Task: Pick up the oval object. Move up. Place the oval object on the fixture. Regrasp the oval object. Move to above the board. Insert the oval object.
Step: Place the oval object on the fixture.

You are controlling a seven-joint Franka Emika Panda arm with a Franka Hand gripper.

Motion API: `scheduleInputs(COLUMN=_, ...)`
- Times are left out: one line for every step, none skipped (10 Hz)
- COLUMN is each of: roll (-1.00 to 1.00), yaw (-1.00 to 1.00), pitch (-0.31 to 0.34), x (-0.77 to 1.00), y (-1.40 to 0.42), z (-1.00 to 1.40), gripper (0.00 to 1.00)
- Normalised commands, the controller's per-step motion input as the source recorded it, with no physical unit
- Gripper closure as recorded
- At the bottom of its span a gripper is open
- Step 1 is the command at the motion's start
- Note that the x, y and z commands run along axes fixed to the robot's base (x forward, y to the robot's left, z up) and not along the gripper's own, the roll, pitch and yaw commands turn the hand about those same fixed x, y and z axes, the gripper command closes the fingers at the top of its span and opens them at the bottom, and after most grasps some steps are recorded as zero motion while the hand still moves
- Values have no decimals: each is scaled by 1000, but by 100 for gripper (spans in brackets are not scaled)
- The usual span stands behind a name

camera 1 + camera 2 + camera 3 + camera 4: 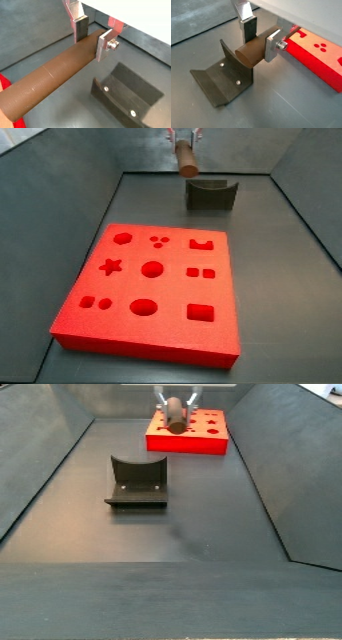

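My fingers (81, 29) clamp one end of the oval object (50, 79), which hangs in my gripper (261, 37) above the floor. Beyond it stands the fixture (226, 80), empty, and the board (154, 293) lies flat, well apart.

Even, soft overhead light, faint shadows; low-resolution views, slightly blurred throughout.

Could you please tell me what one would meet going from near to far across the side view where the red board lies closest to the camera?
The board → the fixture → the gripper, shut on the oval object.
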Motion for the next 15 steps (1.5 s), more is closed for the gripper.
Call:
scheduleInputs(roll=-119, yaw=-79, pitch=134, x=1000, y=-100, z=-58, gripper=100)
scheduleInputs(roll=-92, yaw=-53, pitch=143, x=944, y=-54, z=-31, gripper=100)
scheduleInputs(roll=-77, yaw=-44, pitch=148, x=848, y=-24, z=-15, gripper=100)
scheduleInputs(roll=-65, yaw=-41, pitch=151, x=757, y=-12, z=-8, gripper=100)
scheduleInputs(roll=-54, yaw=-39, pitch=147, x=667, y=-7, z=-9, gripper=100)
scheduleInputs(roll=-1000, yaw=-14, pitch=73, x=534, y=1000, z=461, gripper=100)
scheduleInputs(roll=-1000, yaw=-19, pitch=81, x=470, y=1000, z=459, gripper=100)
scheduleInputs(roll=-1000, yaw=-28, pitch=96, x=409, y=1000, z=367, gripper=100)
scheduleInputs(roll=-1000, yaw=-33, pitch=105, x=320, y=878, z=212, gripper=100)
scheduleInputs(roll=-1000, yaw=-43, pitch=121, x=247, y=700, z=115, gripper=100)
scheduleInputs(roll=-1000, yaw=-60, pitch=155, x=154, y=467, z=52, gripper=100)
scheduleInputs(roll=-1000, yaw=-77, pitch=174, x=96, y=299, z=17, gripper=100)
scheduleInputs(roll=-840, yaw=-93, pitch=152, x=72, y=94, z=13, gripper=100)
scheduleInputs(roll=-702, yaw=-98, pitch=133, x=70, y=50, z=6, gripper=100)
scheduleInputs(roll=-444, yaw=-102, pitch=105, x=69, y=55, z=-1, gripper=100)
